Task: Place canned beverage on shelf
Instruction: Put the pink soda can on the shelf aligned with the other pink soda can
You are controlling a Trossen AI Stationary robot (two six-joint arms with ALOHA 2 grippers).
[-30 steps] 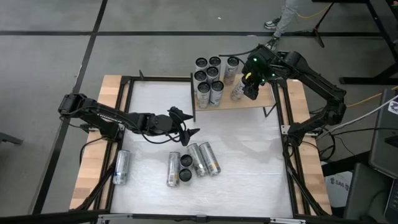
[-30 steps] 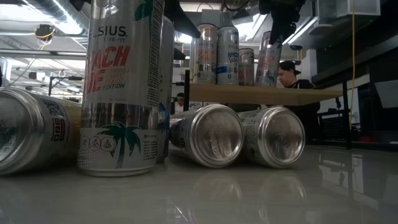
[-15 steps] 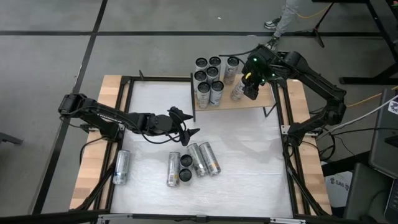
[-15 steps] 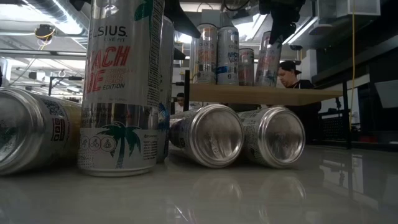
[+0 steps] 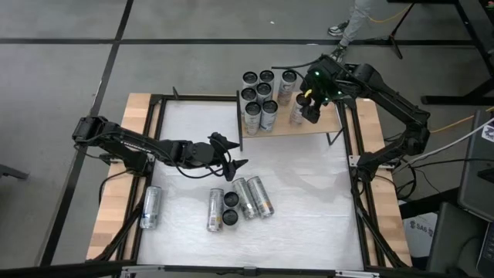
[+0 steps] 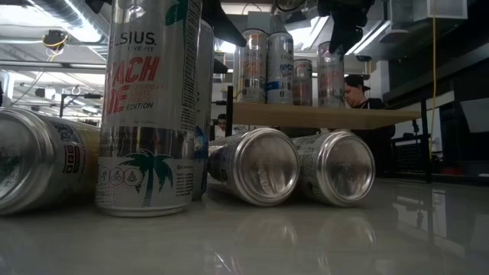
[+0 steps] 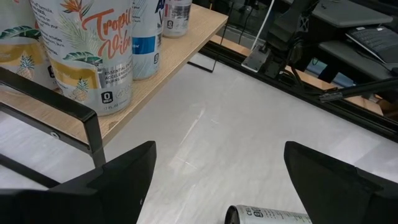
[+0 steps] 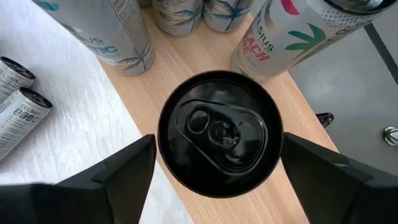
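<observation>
The shelf [image 5: 312,127] is a pale wood board on black posts at the table's far right, and several cans stand on it. My right gripper [image 5: 310,106] is over the board's right part, open around a silver can [image 6: 330,76] that stands upright. My right wrist view looks straight down on that can's dark top [image 8: 219,134]. My left gripper [image 5: 231,158] is open and empty above the white tabletop, just in front of the shelf's near left post [image 7: 93,134]. My right gripper is around the can's upper end, one finger [image 8: 134,165] on each side of the top rim [image 8: 163,146]. The fingers come from above, pointing down. The can stands upright with its base on the shelf board [image 6: 328,113].
Several cans lie on the tabletop near its middle [image 5: 251,197], with two upright ones [image 5: 230,208] beside them. Another can lies at the left edge [image 5: 150,207]. The other cans on the shelf [image 5: 258,96] stand left of the one between my right gripper's fingers. A person [image 6: 355,88] shows behind the table.
The can in my right gripper has gone from tilted to upright on the shelf board. My right gripper has opened wider. My left arm has kept still.
</observation>
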